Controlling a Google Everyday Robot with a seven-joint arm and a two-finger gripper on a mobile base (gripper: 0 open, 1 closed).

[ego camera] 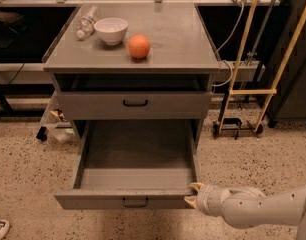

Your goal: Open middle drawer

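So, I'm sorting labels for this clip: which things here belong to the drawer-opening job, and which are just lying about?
Part of the job: middle drawer, pulled out; gripper, at the drawer's front right corner.

Lying about: white bowl, orange and plastic bottle on the cabinet top; upper drawer, shut.

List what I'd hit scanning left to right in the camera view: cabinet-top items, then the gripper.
Clear bottle → white bowl → orange → gripper, low down at the right front corner of the pulled-out middle drawer.
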